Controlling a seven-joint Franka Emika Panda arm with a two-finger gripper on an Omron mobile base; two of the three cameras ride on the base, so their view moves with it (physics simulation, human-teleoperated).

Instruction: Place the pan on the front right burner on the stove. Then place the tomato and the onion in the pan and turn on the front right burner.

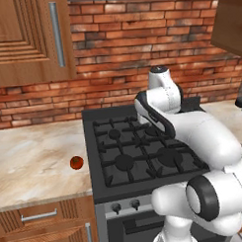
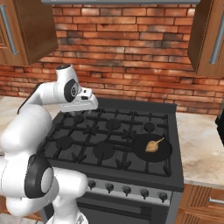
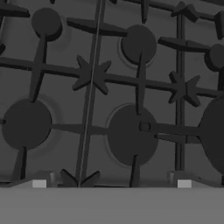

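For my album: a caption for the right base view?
Onion in pan on stove; open gripper hovering.

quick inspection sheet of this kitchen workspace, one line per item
surface: black stove with iron grates, set between marble counter stretches
job's things: pan sits on the front right burner with the onion inside it; tomato lies on the counter left of the stove, not yet in the pan
clutter: nothing seen
grippers: gripper open, holding nothing, hanging above the grates over the stove's left half
cables: nothing seen
surroundings: brick wall behind, wooden cabinets above, knobs along the steel front
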